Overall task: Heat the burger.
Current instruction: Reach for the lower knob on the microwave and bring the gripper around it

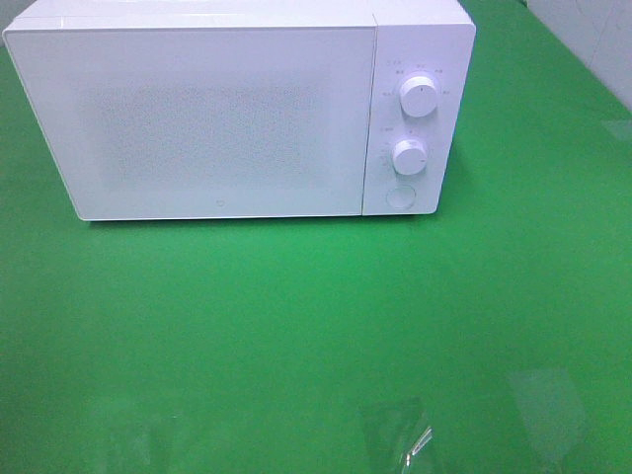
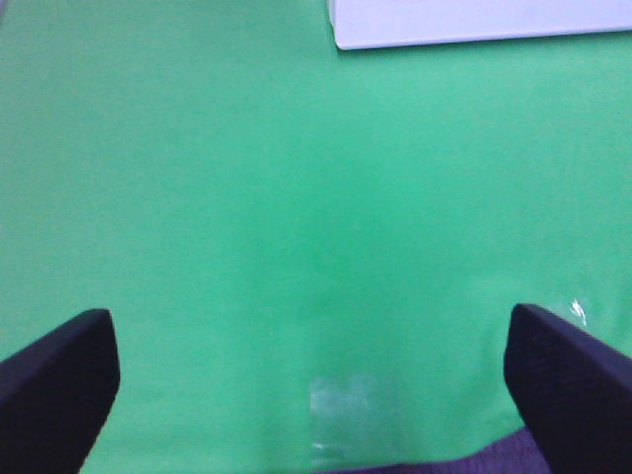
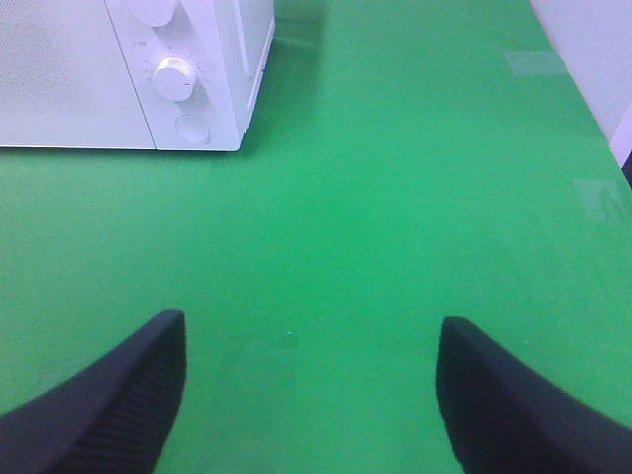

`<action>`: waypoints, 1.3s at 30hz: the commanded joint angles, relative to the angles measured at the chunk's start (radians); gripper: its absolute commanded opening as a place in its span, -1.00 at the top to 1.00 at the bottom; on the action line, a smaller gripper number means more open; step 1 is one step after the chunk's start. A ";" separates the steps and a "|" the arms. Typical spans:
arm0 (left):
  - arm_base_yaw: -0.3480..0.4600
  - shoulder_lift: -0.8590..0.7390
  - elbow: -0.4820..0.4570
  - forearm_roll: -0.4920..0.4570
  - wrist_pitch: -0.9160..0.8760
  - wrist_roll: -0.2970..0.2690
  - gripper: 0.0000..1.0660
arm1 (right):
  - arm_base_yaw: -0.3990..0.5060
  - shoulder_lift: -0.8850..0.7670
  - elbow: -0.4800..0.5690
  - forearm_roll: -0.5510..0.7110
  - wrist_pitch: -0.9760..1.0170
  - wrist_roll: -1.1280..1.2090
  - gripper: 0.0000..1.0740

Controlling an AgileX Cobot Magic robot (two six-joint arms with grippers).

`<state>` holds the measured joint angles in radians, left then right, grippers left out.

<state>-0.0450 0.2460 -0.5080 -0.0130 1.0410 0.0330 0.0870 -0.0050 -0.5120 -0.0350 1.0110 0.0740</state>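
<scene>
The burger is out of view in every frame. A white microwave [image 1: 237, 114] stands at the back of the green table with its door shut; two round knobs [image 1: 419, 99] and a round button [image 1: 400, 197] sit on its right panel. My left gripper [image 2: 311, 380] hovers open over bare green cloth, nothing between its black fingers [image 2: 59, 385]. My right gripper [image 3: 311, 395] is also open and empty, facing the microwave's [image 3: 148, 74] control corner from some way off. Neither gripper shows in the exterior high view.
Green cloth [image 1: 316, 326] covers the table. A small clear tape patch with a metallic bit [image 1: 415, 439] lies near the front edge. A pale wall [image 1: 592, 39] borders the table at the right. The microwave's lower corner [image 2: 474, 25] shows in the left wrist view.
</scene>
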 commanded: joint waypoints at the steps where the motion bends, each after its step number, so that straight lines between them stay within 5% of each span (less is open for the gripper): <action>1: 0.032 -0.081 0.006 -0.005 -0.005 -0.002 -0.83 | -0.006 -0.024 0.003 0.002 -0.008 -0.009 -0.31; 7: 0.069 -0.266 0.006 -0.007 -0.006 -0.002 -0.83 | -0.006 -0.024 0.003 0.002 -0.009 -0.008 -0.31; 39: 0.069 -0.274 0.008 -0.013 -0.006 -0.001 -0.83 | -0.006 -0.012 -0.037 -0.001 -0.151 0.000 -0.31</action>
<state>0.0230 -0.0050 -0.5080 -0.0190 1.0420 0.0330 0.0870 -0.0050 -0.5410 -0.0340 0.8880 0.0750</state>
